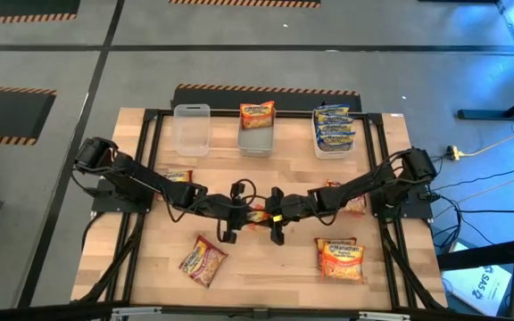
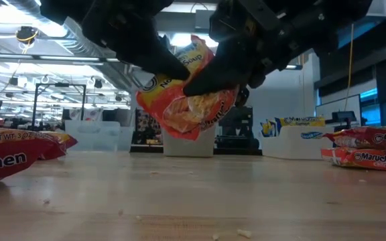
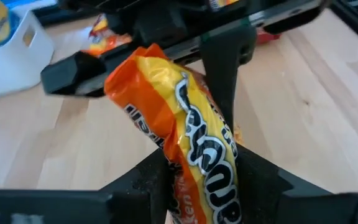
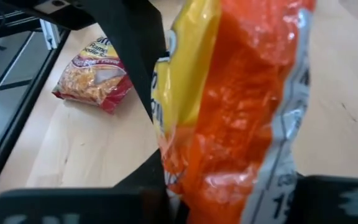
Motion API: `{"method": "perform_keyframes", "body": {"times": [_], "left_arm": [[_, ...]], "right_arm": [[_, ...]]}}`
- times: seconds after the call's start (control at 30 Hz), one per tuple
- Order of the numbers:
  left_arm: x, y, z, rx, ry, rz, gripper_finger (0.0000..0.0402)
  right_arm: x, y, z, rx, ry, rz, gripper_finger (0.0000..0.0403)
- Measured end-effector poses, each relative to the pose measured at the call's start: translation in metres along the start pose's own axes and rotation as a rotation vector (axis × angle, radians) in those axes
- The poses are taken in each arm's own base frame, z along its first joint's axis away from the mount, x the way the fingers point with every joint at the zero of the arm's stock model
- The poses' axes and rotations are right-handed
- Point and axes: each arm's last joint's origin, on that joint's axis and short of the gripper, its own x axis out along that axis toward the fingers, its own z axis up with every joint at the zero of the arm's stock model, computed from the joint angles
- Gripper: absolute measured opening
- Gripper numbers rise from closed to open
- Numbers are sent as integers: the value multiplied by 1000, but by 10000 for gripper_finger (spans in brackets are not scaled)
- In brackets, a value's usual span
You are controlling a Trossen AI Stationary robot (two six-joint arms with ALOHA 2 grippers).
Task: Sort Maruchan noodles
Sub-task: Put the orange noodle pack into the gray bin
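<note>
Orange plastic crinkles between us: our left hand [image 1: 230,217] and right hand [image 1: 277,218] both clamp one orange noodle packet [image 2: 187,90], lifted clear above the middle of the wooden worktop [image 1: 266,263].

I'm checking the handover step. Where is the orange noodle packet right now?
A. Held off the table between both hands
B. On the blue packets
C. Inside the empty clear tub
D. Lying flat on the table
A: the orange packet hangs clear of the wooden table, with the left hand and right hand both closed on it.
</note>
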Motion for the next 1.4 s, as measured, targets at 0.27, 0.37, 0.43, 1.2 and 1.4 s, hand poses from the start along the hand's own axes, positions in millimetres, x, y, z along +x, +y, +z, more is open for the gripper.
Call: {"method": "perform_keyframes", "body": {"times": [0.27, 0.37, 0.43, 1.2, 1.4], "left_arm": [[-44, 12, 33, -65, 208, 1, 153], [-69, 18, 34, -101, 207, 4, 153], [-76, 20, 25, -125, 149, -2, 153], [-69, 32, -14, -493, -272, 30, 233], [-61, 32, -10, -476, -342, 48, 280]], "right_arm": [[-12, 0, 0, -42, 84, -14, 95], [-21, 0, 3, -88, 87, -19, 90], [-27, -3, -2, -99, 46, -30, 90], [-56, -14, -12, -170, -573, -60, 90], [-54, -9, 8, -208, -626, -68, 91]]}}
